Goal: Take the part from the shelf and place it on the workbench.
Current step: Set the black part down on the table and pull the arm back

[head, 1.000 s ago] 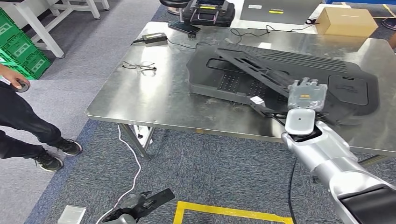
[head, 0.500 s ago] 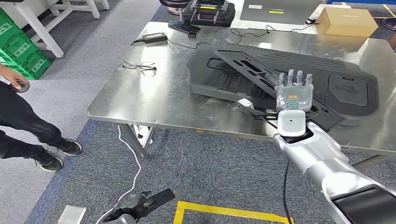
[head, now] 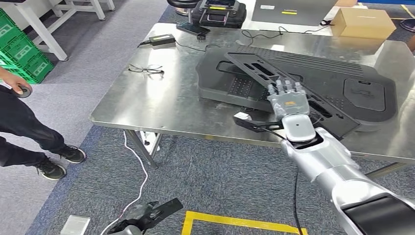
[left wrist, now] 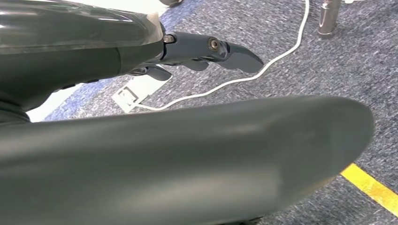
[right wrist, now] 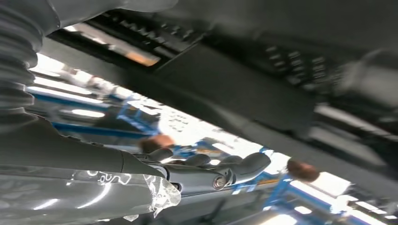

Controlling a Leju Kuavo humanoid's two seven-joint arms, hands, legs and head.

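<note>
The long black slatted plastic part [head: 274,83] lies under the right hand [head: 288,100], extending diagonally beyond it across the steel table [head: 161,105].

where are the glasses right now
In the head view the glasses lie on the left part of the steel workbench, just in front of the black power adapter.

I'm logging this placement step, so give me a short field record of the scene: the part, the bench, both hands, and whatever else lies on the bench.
part: long black slotted plastic frame, lying across a large black moulded panel
surface: steel workbench
right hand: right hand over the frame's near end, fingers extended; grasp cannot be told
left hand: left hand low near the floor, holding nothing
other items: spectacles, cardboard box, black power adapter
</note>
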